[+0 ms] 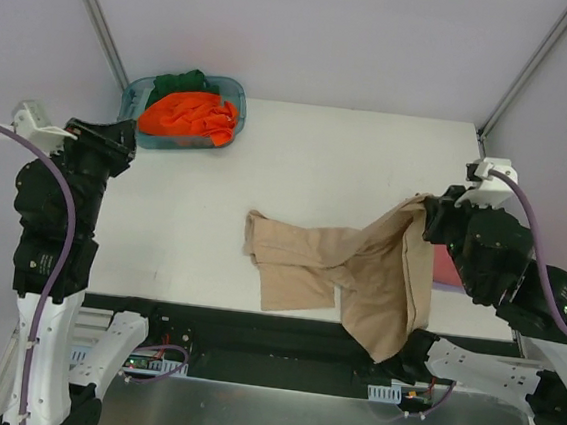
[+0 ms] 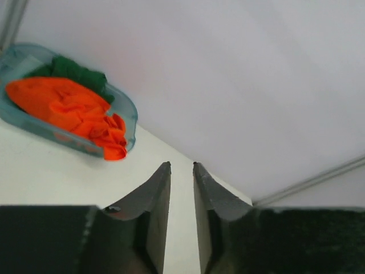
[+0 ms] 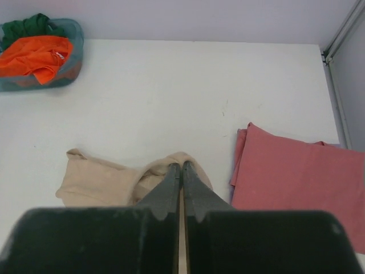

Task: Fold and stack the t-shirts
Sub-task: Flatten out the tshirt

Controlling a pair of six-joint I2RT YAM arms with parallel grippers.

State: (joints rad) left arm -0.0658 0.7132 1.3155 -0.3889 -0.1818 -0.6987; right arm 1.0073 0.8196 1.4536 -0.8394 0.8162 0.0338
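- Your right pincer (image 1: pixel 426 218) is clamped on the tan t-shirt (image 1: pixel 358 270). In the right wrist view its fingers (image 3: pixel 168 188) are pressed together, with a fold of the cloth bunched at their tips.
- From that grip the tan t-shirt slopes down to the bench (image 1: pixel 349 159). Its left part lies rumpled on the near middle of the bench, and a long flap hangs over the near edge in front of the right arm's base.
- A dusty red t-shirt (image 3: pixel 296 177) lies folded flat on the right side of the bench, just beside the lifted tan cloth. From the top camera you see only a sliver of it under the right arm.
- Your left pincer (image 2: pixel 181 165) hangs over the far left side of the bench. Its fingers are a narrow gap apart and there is nothing between them.
- The teal tub (image 1: pixel 233 89) sits at the far left corner of the bench, near the left pincer.
- Inside the tub, a crumpled orange t-shirt (image 1: pixel 187 115) fills the front, with one fold spilling over the rim. A dark green t-shirt (image 1: pixel 181 80) lies behind it against the far wall.
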